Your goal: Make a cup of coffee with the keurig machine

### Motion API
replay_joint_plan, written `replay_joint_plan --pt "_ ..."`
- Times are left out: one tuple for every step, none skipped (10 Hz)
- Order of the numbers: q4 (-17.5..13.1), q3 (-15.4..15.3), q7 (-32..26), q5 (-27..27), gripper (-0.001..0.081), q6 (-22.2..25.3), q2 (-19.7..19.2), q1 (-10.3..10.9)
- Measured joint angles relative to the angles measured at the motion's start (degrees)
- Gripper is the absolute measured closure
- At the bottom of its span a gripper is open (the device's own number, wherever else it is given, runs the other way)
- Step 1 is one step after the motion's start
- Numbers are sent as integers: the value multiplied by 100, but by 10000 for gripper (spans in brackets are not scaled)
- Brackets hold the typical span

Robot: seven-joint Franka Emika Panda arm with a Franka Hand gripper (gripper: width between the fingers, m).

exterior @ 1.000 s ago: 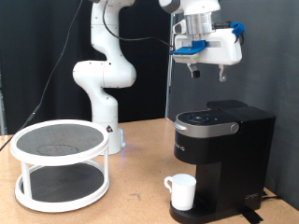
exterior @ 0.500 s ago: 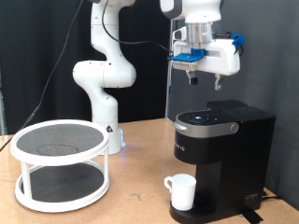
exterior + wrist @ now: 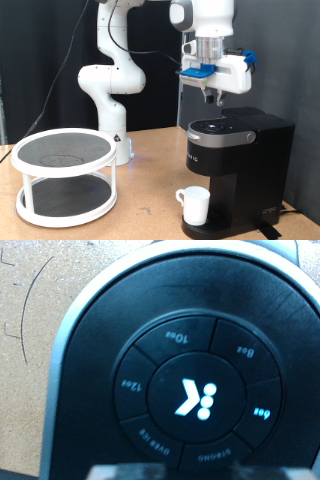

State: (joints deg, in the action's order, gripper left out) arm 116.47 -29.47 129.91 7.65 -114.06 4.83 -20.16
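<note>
The black keurig machine (image 3: 238, 160) stands at the exterior view's right with its lid down. The white cup (image 3: 194, 206) stands on its drip base under the spout. My gripper (image 3: 212, 99) hangs just above the machine's top button panel, its fingers pointing down and close together, holding nothing. The wrist view is filled by the round button panel (image 3: 192, 390): a lit centre button ringed by size buttons, with blurred fingertips (image 3: 150, 472) at the picture's edge.
A white two-tier round rack (image 3: 63, 175) with dark mesh shelves stands on the wooden table at the exterior view's left. The arm's white base (image 3: 108, 85) rises behind it. A black curtain hangs behind the machine.
The gripper has come down and shifted slightly towards the exterior view's left, closer to the machine's top. The cup and the machine have not moved.
</note>
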Motion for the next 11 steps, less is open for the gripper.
replay_joint_plan --pt "57 0 14 -41 781 -55 -2 0" --pt "117 0 45 -78 781 -110 -5 0" --pt "167 -1 93 -130 798 -144 -15 0" --pt "204 -4 133 -172 798 -170 -41 0" --pt "221 -14 194 -214 798 -175 -88 1" --pt "224 -35 246 -266 805 -175 -152 1" --pt "230 -54 279 -306 805 -175 -232 5" --pt "231 -64 298 -331 806 -176 -297 12" --pt "233 -72 306 -346 806 -190 -357 14" --pt "237 -78 307 -348 806 -218 -394 14" --pt "239 -84 307 -348 806 -243 -424 15"
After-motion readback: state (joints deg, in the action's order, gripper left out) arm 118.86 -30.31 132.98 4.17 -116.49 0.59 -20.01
